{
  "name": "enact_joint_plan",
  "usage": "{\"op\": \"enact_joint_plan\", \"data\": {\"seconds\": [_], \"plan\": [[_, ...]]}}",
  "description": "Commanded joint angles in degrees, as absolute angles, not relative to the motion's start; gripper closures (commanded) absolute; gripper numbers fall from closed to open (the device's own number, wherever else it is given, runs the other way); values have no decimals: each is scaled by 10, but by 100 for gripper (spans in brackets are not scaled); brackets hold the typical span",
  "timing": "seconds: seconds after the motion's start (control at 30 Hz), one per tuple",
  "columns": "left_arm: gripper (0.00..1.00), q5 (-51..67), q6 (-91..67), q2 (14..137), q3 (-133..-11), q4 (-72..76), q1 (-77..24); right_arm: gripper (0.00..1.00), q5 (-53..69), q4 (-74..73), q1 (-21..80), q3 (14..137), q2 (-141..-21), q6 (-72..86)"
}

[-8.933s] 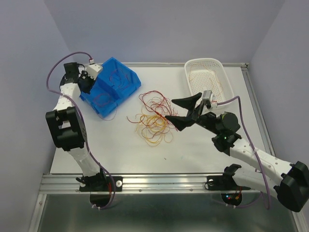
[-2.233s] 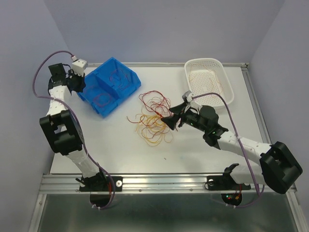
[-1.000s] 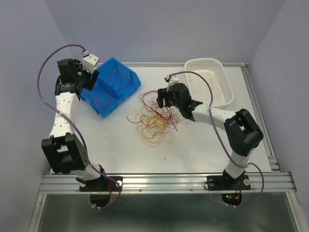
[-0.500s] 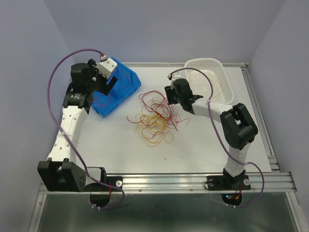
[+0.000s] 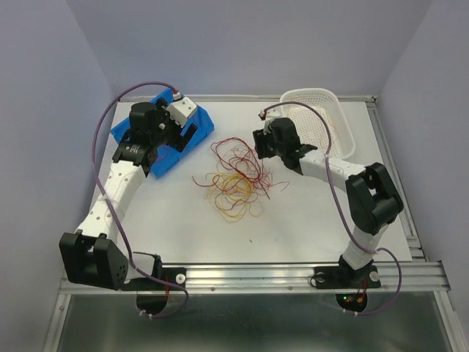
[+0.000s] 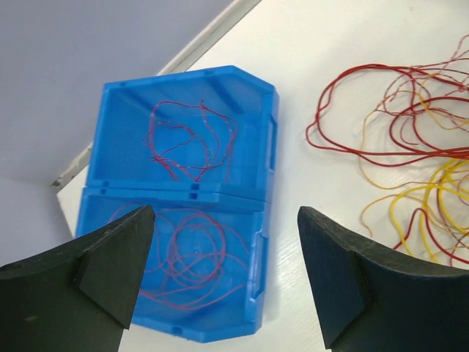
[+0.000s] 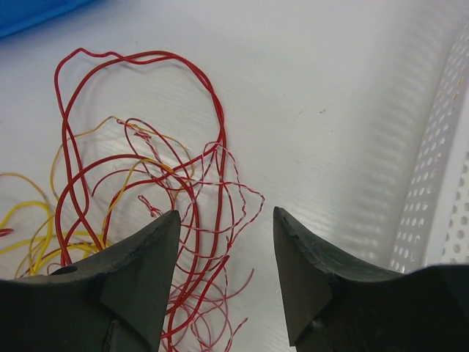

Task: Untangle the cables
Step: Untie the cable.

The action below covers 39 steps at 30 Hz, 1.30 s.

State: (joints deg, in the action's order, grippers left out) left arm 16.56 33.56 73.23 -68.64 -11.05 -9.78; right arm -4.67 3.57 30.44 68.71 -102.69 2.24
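The cables [image 5: 234, 177] are a loose tangle of thin red and yellow strands on the white table, mid-view from above. My right gripper [image 5: 259, 147] hovers at the tangle's upper right edge. In the right wrist view its jaws [image 7: 226, 220] stand open above red loops [image 7: 183, 183] that lie flat on the table, and nothing is pinched. My left gripper [image 5: 182, 136] hangs over the blue bin [image 5: 163, 161], open wide. In the left wrist view the left gripper [image 6: 226, 220] frames the bin's near edge, and the tangle [image 6: 410, 147] lies off to the right.
The blue bin [image 6: 183, 183] has two compartments, each holding thin red strands. A white perforated basket [image 5: 322, 121] with a few strands stands at the back right, and its wall [image 7: 440, 191] is close to my right gripper. Purple walls enclose the table.
My left arm swung right across the bin, and its jaws opened wider. My right gripper narrowed a little and shifted slightly right at the tangle's edge.
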Motion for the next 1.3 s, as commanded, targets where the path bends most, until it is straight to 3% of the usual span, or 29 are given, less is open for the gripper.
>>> {"op": "enact_joint_plan", "data": {"seconds": [0.0, 0.23, 0.47, 0.8, 0.97, 1.07, 1.1, 1.13, 1.27], "plan": [[9, 196, 303, 724, -641, -34, -120, 41, -43, 62, 297, 687, -1023, 7], [9, 200, 288, 704, -579, 21, -124, 41, -39, 62, 296, 706, -1062, -15], [9, 201, 284, 698, -549, 37, -124, 37, 70, 69, 296, 685, -1042, -39], [9, 200, 284, 689, -531, 54, -124, 37, 123, 69, 295, 683, -1051, -49], [9, 201, 285, 693, -531, 54, -124, 38, 98, 68, 295, 694, -1069, -53], [9, 201, 285, 695, -531, 54, -124, 52, 101, 66, 295, 704, -1079, -55], [9, 201, 285, 694, -531, 54, -124, 71, 102, 65, 296, 707, -1082, -55], [9, 201, 285, 695, -531, 54, -124, 77, 104, 64, 295, 709, -1083, -54], [9, 201, 285, 693, -530, 54, -124, 78, 108, 60, 296, 708, -1076, -56]]}}
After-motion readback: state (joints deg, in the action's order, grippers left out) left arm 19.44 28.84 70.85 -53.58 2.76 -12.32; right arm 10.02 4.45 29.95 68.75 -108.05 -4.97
